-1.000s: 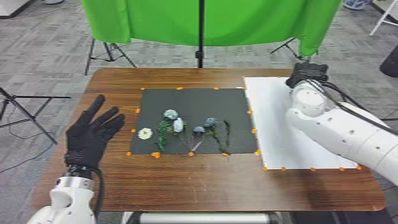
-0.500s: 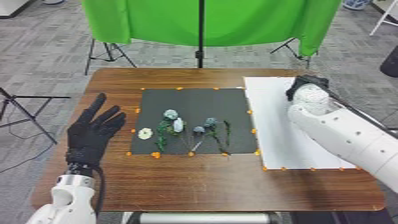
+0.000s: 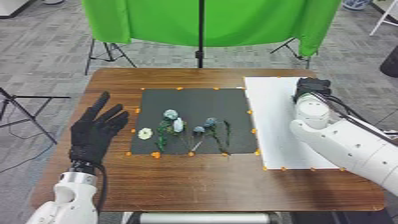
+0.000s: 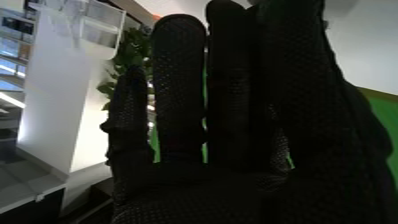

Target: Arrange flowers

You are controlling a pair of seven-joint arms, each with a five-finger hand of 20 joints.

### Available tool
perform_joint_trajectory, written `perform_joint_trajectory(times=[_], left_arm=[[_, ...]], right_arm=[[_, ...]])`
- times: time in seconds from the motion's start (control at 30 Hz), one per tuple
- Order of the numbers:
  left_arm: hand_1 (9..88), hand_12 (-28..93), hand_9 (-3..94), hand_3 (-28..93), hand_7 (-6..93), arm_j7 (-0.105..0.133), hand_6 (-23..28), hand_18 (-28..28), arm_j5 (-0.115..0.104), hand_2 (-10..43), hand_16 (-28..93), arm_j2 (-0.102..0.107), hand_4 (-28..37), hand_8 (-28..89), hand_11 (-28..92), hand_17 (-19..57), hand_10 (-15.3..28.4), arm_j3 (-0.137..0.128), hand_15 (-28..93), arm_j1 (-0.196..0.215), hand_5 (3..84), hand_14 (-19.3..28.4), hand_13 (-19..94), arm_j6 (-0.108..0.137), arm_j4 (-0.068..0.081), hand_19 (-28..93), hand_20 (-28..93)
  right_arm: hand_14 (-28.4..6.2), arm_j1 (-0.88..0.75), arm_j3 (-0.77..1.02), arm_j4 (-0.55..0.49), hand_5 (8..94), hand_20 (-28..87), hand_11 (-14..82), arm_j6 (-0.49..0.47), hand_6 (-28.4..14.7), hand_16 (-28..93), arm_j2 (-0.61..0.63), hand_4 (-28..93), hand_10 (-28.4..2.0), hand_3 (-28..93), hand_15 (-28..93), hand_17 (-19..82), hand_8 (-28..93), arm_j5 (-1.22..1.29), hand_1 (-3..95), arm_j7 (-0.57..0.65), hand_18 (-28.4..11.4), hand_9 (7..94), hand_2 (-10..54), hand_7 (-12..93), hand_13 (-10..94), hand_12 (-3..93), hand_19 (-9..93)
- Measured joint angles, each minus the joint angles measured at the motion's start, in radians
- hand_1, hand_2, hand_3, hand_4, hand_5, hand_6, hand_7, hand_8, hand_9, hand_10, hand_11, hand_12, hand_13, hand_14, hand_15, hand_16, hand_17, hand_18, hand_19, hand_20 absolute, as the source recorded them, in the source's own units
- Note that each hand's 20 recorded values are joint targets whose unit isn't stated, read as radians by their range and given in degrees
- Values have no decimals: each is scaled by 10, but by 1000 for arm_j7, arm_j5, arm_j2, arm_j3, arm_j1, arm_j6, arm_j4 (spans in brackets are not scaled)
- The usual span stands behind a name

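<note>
flowers with pale blue and white heads and green stems (image 3: 171, 114) are seen in the head view, laid side by side on a dark grey rectangular mat (image 3: 195, 97) that is edged with small orange tabs. a round cream-white flower head (image 3: 145, 133) is placed at the mat's left side, and a slender green sprig (image 3: 227, 135) is laid at the right of the group. since the earlier frames, no shift is noticed in any of them. beside the mat, a white sheet (image 3: 280, 125) is spread on the brown wooden table (image 3: 213, 190). the black-gloved left hand (image 3: 89, 135) is held to the left of the mat, released, with its fingers extended and spread; it has been moved slightly forward. the black-gloved right hand (image 3: 313, 87) is held at the far right, by the sheet's far end, and has been brought a little nearer and to the right.

in the right wrist view, the right hand (image 4: 195, 195) is seen released, its fingers (image 4: 178, 75) straight and nothing gripped. behind them, green leaves (image 4: 133, 50) and a green cloth (image 4: 382, 115) can be made out.
</note>
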Motion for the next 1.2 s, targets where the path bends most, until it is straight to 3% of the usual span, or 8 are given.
perform_joint_trajectory(times=[0.2, 0.33, 0.57, 0.73, 0.9, 1.2], left_arm=[[211, 120, 310, 778, 118, 5, 44, 284, -1, 45, -63, 0, -283, -100, 207, -69, 190, -1, 462, 3, 304, 283, 218, -1, 0, 455, 351], [210, 120, 311, 779, 117, 13, 44, 284, -3, 44, -64, -2, -283, -100, 207, -69, 190, -15, 462, 29, 304, 283, 218, 2, -12, 455, 353], [210, 120, 311, 779, 118, 20, 44, 284, -4, 45, -63, -20, -283, -100, 207, -69, 190, -52, 462, 92, 304, 282, 218, 12, -35, 454, 354], [211, 120, 311, 779, 116, 20, 45, 284, -4, 45, -64, -35, -283, -100, 207, -69, 191, -63, 462, 109, 304, 282, 218, 16, -38, 453, 355], [212, 120, 311, 779, 117, 16, 45, 284, -1, 45, -64, -42, -283, -100, 207, -69, 190, -61, 461, 106, 305, 283, 219, 15, -37, 452, 357], [212, 120, 311, 780, 114, 14, 46, 284, 2, 44, -63, -43, -283, -99, 205, -68, 190, -54, 462, 102, 305, 282, 218, 14, -37, 451, 359]], right_arm=[[-19, 14, -51, 16, 871, 433, 62, 67, 89, 179, 0, -283, -30, 552, 650, 236, -19, -20, 578, -5, -174, 921, -95, 126, 724, 295, 816], [-23, -4, -45, 2, 875, 433, 73, 136, 82, 178, 4, -283, -34, 586, 654, 240, -17, -38, 560, -21, -175, 924, -95, 126, 732, 291, 824], [-35, -59, -47, -234, 878, 435, 126, 320, 67, 182, 98, -283, -47, 631, 664, 235, -9, -144, 542, -109, -182, 923, -95, 124, 725, 301, 829], [-41, -164, 71, -399, 877, 436, 142, 239, 63, 181, 120, -283, -53, 647, 668, 230, -8, -234, 533, -238, -188, 916, -95, 122, 716, 305, 829], [-44, -270, 135, -530, 874, 438, 152, 171, 63, 179, 119, -283, -55, 648, 668, 228, -8, -251, 532, -250, -193, 911, -95, 121, 713, 301, 829], [-50, -396, 126, -565, 848, 441, 156, 148, 62, 176, 113, -283, -61, 642, 669, 216, -16, -297, 524, -263, -196, 888, -95, 114, 698, 294, 823]])
